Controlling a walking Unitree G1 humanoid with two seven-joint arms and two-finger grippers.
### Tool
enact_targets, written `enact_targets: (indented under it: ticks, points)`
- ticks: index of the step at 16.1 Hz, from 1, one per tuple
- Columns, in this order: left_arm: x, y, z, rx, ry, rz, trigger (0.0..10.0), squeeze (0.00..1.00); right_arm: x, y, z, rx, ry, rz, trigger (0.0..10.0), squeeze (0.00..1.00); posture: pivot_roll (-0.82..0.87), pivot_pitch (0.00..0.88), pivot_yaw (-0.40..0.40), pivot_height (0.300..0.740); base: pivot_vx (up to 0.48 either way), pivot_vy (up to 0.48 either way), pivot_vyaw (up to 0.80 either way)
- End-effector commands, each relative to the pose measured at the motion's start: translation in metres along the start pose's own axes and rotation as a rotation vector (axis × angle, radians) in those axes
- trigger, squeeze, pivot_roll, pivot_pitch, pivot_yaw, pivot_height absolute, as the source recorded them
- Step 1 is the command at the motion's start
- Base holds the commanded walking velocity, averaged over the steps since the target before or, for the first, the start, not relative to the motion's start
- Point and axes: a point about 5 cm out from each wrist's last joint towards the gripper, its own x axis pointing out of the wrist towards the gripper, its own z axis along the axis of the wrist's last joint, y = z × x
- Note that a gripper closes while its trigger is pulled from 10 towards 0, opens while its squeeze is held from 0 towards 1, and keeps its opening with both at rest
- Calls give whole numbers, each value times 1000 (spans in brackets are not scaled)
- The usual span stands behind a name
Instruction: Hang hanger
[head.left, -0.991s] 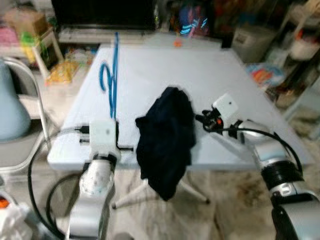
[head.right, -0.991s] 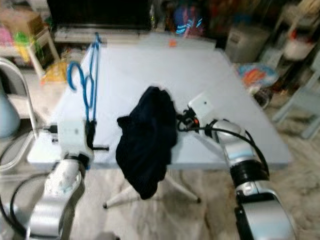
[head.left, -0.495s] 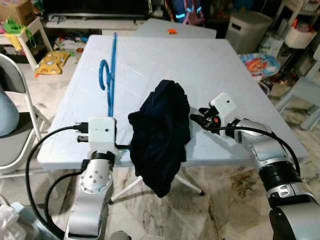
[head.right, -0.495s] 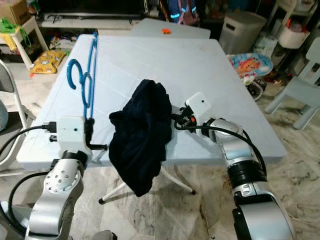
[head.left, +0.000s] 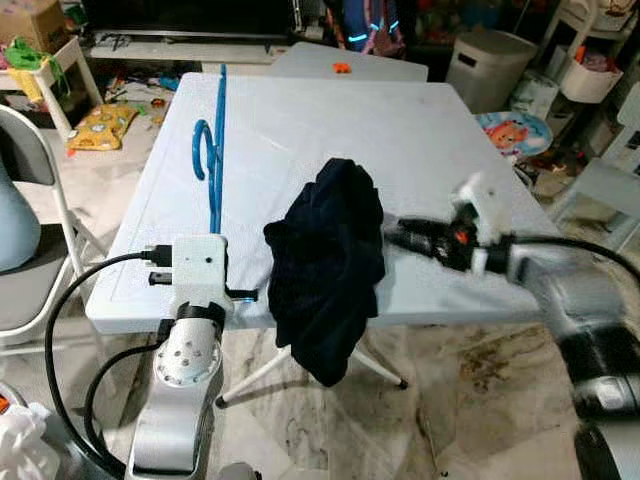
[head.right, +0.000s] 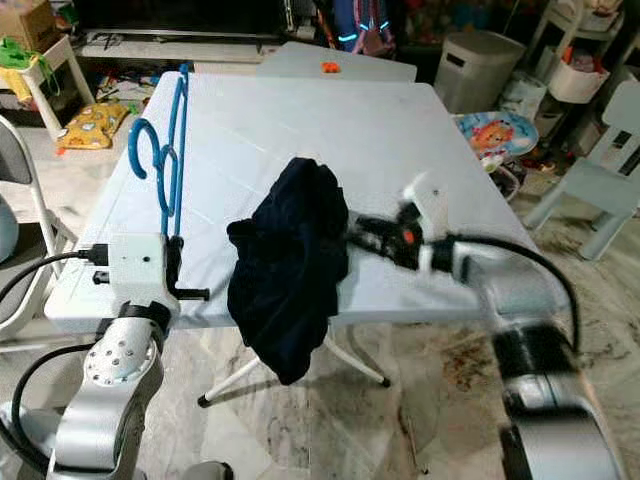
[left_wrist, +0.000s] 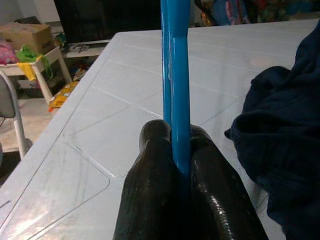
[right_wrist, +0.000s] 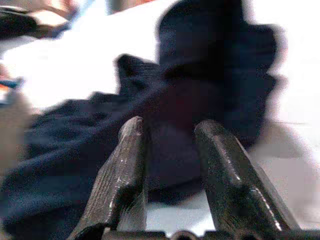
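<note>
A cluttered room is seen, with marbled floor in the foreground and a pale folding table (head.left: 430, 130) filling the middle of the scene.

Nearest, at the table's front edge on the robot's left, the left gripper (left_wrist: 177, 150) is clamped on the lower bar of the blue hanger (head.left: 216, 150); in the left wrist view the bar is pinched tight between the two black fingers (left_wrist: 150, 170). The hanger is held on edge above the tabletop, its hook curled toward the table's left side and its length running away toward the far edge.

Just beside it, a dark garment (head.left: 330, 260) is heaped on the front edge, part of it drooping over toward the floor.

On the right, the right gripper (head.left: 395, 236) is now blurred and stretched further along the front edge than half a second ago, its tips brought up against the garment's side. In the right wrist view its fingers (right_wrist: 122, 170) are parted, with dark cloth lying between and beyond them; nothing is yet seen to be pinched.

This is judged as a reach for the garment, so that it can be dressed onto the held hanger before hanging.

Farther back, a grey bin (head.left: 487, 65), a folding chair (head.left: 30, 250) and scattered toys are seen.
</note>
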Motion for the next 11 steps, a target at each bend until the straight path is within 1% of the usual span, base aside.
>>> enact_targets:
  ticks: [1, 2, 4, 5, 6, 7, 8, 9, 10, 11]
  points:
    - [-1, -2, -1, 6, 5, 0, 10000, 0, -1, 9, 5, 5, -10, 87, 10000, 1000, 156, 92, -70, 740, 0, 0, 0]
    - [-1, -3, 0, 5, 4, -2, 10000, 0, 1, 15, 1, 28, -9, 129, 10000, 1000, 155, 93, -69, 740, 0, 0, 0]
    - [-1, -3, 0, 5, 5, -6, 10000, 0, 9, 23, -10, 68, 4, 157, 10000, 1000, 156, 94, -68, 740, 0, 0, 0]
    - [-1, -3, -1, 5, 7, -7, 10000, 0, 14, 32, -16, 106, 2, 201, 10000, 1000, 156, 94, -68, 740, 0, 0, 0]
    - [-1, -3, -1, 4, 8, -9, 10000, 0, 19, 42, -26, 127, 26, 239, 10000, 1000, 161, 99, -69, 740, 0, 0, 0]
    - [-2, -4, -1, 4, 8, -10, 10000, 0, 22, 47, -32, 131, 45, 254, 10000, 1000, 161, 99, -69, 740, 0, 0, 0]
    - [-3, -4, -1, 3, 10, -10, 10000, 0, 34, 62, -45, 140, 84, 279, 10000, 1000, 168, 104, -72, 740, 0, 0, 0]
    - [-3, -4, -1, 3, 10, -10, 10000, 0, 42, 67, -49, 126, 89, 265, 10000, 1000, 172, 107, -73, 740, 0, 0, 0]
    - [-4, -3, -1, 3, 11, -9, 10000, 0, 52, 69, -50, 124, 82, 226, 10000, 1000, 174, 107, -74, 740, 0, 0, 0]
    - [-4, -3, -1, 3, 11, -8, 10000, 0, 59, 71, -50, 107, 78, 199, 10000, 1000, 174, 107, -74, 740, 0, 0, 0]
